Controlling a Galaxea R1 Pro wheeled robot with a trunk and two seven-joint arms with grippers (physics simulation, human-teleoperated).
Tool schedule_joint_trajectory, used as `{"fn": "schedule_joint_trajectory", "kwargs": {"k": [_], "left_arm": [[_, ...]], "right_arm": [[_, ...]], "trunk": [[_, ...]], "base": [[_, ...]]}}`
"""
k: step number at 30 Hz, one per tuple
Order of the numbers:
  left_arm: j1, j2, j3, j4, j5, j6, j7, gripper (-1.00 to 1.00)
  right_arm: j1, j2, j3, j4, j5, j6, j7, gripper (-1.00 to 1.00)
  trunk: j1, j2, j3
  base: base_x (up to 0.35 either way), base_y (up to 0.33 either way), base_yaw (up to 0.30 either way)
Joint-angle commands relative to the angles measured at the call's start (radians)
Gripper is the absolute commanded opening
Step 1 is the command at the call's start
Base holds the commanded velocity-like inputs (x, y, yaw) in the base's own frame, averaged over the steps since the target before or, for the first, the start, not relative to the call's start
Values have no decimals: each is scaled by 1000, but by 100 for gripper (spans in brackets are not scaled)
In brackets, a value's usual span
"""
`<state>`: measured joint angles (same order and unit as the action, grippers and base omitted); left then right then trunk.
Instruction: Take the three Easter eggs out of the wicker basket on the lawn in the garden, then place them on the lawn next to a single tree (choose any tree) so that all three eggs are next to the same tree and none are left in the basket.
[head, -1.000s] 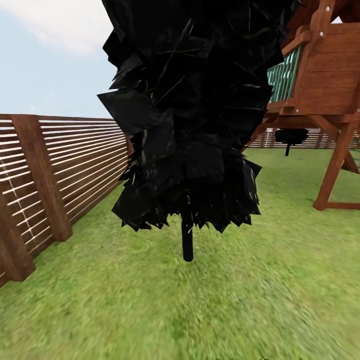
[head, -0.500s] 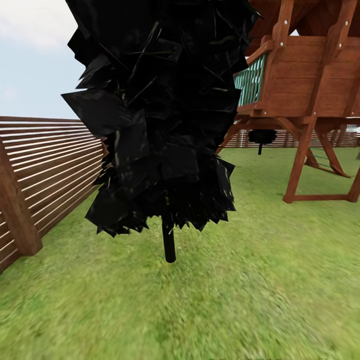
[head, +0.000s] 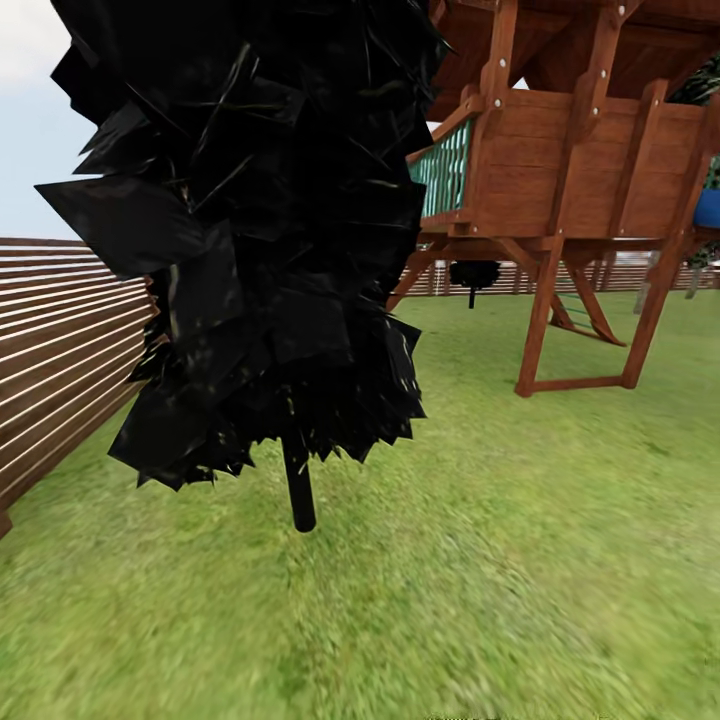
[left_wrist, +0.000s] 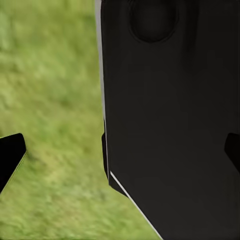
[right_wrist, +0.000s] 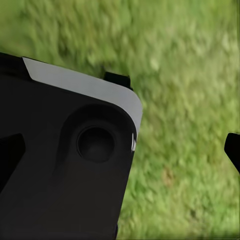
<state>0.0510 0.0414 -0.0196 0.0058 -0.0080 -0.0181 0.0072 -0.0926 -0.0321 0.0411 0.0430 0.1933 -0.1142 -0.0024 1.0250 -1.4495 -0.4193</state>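
Head view: dark conifer (head: 250, 230) on lawn (head: 500, 560)

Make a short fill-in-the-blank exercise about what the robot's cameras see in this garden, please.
1. The dark tree stands on a thin black ___.
2. At the head view's left edge runs a slatted wooden ___.
3. The wooden play tower stands to the ___ of the dark tree in the head view.
4. Both wrist cameras look down at green ___.

Missing words: trunk; fence; right; grass

A conifer (head: 250, 230) stands on the lawn (head: 500, 560), the fence (head: 60, 340) to its left, a play tower (head: 570, 170) behind right.
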Motion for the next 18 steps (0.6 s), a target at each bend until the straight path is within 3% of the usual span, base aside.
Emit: {"fn": "schedule_joint_trajectory", "kwargs": {"k": [1, 18], "left_arm": [[0, 0, -2, 0, -1, -2, 1, 100], [0, 0, -2, 0, -1, -2, 0, 100]], "right_arm": [[-2, 0, 4, 5, 2, -7, 0, 100], [-2, 0, 3, 5, 3, -7, -1, 100]], "trunk": [[0, 0, 0], [0, 0, 8]], "base": [[0, 0, -285], [0, 0, -285]]}}
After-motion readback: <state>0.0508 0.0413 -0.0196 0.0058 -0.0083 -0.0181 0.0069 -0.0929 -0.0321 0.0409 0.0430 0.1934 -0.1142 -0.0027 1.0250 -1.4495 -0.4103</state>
